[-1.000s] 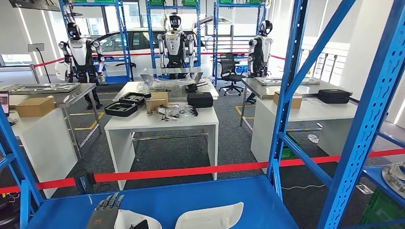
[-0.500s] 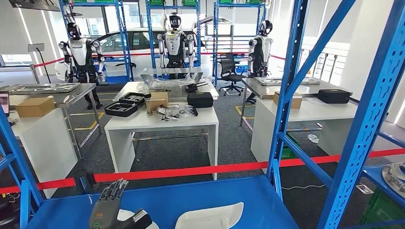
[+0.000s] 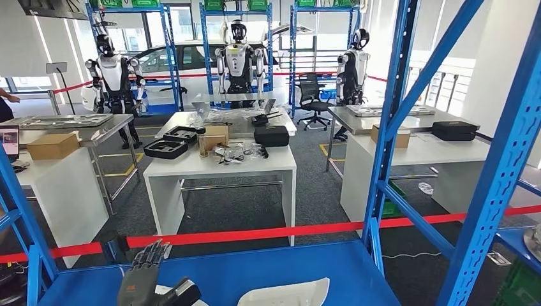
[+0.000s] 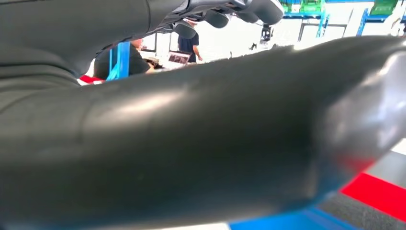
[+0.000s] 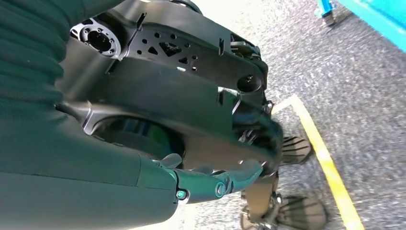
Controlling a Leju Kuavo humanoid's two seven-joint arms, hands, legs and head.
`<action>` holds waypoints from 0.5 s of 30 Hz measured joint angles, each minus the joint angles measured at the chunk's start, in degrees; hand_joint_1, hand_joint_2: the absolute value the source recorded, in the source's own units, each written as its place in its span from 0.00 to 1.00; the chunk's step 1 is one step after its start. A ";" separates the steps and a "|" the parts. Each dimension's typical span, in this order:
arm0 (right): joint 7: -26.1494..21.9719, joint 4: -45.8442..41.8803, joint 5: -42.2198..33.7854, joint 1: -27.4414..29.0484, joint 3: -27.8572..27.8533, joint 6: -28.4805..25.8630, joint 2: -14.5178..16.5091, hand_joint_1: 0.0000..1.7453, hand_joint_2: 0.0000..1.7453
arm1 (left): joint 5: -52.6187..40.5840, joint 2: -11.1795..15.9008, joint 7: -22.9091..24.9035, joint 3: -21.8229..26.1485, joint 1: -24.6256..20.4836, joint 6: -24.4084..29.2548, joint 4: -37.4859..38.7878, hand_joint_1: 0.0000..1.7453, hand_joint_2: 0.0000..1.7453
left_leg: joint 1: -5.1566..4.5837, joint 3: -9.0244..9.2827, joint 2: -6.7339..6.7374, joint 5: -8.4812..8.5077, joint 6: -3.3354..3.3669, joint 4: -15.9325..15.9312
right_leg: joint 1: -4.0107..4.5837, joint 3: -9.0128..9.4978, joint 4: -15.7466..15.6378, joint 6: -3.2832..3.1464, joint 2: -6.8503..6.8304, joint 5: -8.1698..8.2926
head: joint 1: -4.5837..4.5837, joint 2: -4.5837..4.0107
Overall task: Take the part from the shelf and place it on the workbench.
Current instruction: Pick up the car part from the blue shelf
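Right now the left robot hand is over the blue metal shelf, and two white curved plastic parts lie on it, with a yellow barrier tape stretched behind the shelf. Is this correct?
Not quite: the barrier tape is red, not yellow, as the head view shows. The rest holds: the left robot hand is over the blue metal shelf, where two white curved plastic parts lie.

The left hand (image 3: 145, 284) covers most of the white part (image 3: 167, 292) under it, and the frame's near edge crops both.

Two white parts (image 3: 284, 296) (image 3: 164, 291) on blue shelf (image 3: 255, 271), three humanoid robots (image 3: 115, 71) (image 3: 239, 60) (image 3: 354, 62), three cardboard boxes (image 3: 53, 145) (image 3: 212, 137) on tables, one office chair (image 3: 314, 99).
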 joint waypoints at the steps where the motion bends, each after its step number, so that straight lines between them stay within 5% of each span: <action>1: 0.00 0.01 0.01 0.08 0.02 0.01 0.03 0.00 1.00 | 0.01 0.02 -0.05 0.04 0.02 -0.02 -0.01 0.00 0.00 | -0.09 -0.01 -0.01 -0.24 -0.54 0.31 | 0.08 0.21 -0.64 -0.46 0.00 -0.19 | -0.04 0.01; 2: 0.01 0.01 0.04 0.16 0.04 0.01 0.05 0.00 1.00 | 0.04 0.03 -0.17 0.08 0.03 -0.08 -0.01 0.00 0.00 | -0.18 0.06 -0.06 -0.25 -1.03 0.48 | 0.21 0.19 -0.60 -1.05 -0.04 -0.53 | -0.09 0.01; 4: -0.02 0.02 0.14 0.24 0.07 0.01 0.05 0.00 1.00 | 0.35 0.10 -0.44 0.20 0.11 -0.42 -0.04 0.00 0.50 | -0.13 0.07 0.00 -0.24 -1.77 1.01 | 0.11 0.86 -0.62 -1.95 0.02 0.23 | -0.24 0.02; 6: -0.07 0.01 0.18 0.08 0.08 0.00 0.04 0.00 1.00 | 1.13 0.19 -0.93 0.48 0.09 -0.90 -0.06 0.00 1.00 | -0.02 -1.78 0.28 -0.87 -2.20 4.42 | 0.05 1.75 -1.07 -2.63 0.14 0.09 | -0.43 0.02; 10: 0.00 0.02 0.09 0.12 0.11 -0.06 0.04 0.00 1.00 | 4.10 0.34 -3.20 1.67 0.56 -2.12 -0.03 0.00 1.00 | -0.02 -9.55 0.50 -4.55 -2.50 15.63 | 0.38 3.27 -1.38 -3.57 0.28 -1.16 | -0.67 0.01; 12: 0.02 0.01 0.02 0.14 0.12 -0.08 0.04 0.00 1.00 | 5.12 0.49 -4.18 2.42 0.81 -2.46 -0.07 0.00 1.00 | -0.13 -9.79 0.49 -1.70 -2.00 12.86 | 0.60 4.32 -1.39 -3.57 0.46 -1.98 | -0.72 0.02; 14: 0.01 0.00 0.00 0.11 0.12 -0.08 0.08 0.00 1.00 | 5.41 0.71 -4.60 2.97 0.82 -2.55 -0.17 0.00 1.00 | -0.52 -7.31 0.50 3.26 -1.17 5.29 | 0.75 5.51 -1.47 -3.40 0.57 -2.86 | -0.72 0.01; 15: 0.01 0.00 0.00 0.06 0.12 -0.08 0.10 0.00 1.00 | 5.44 0.81 -4.68 3.22 0.78 -2.59 -0.21 0.00 1.00 | -0.78 -6.15 0.50 4.29 -0.77 2.34 | 0.78 5.83 -1.56 -3.19 0.61 -3.21 | -0.75 -0.01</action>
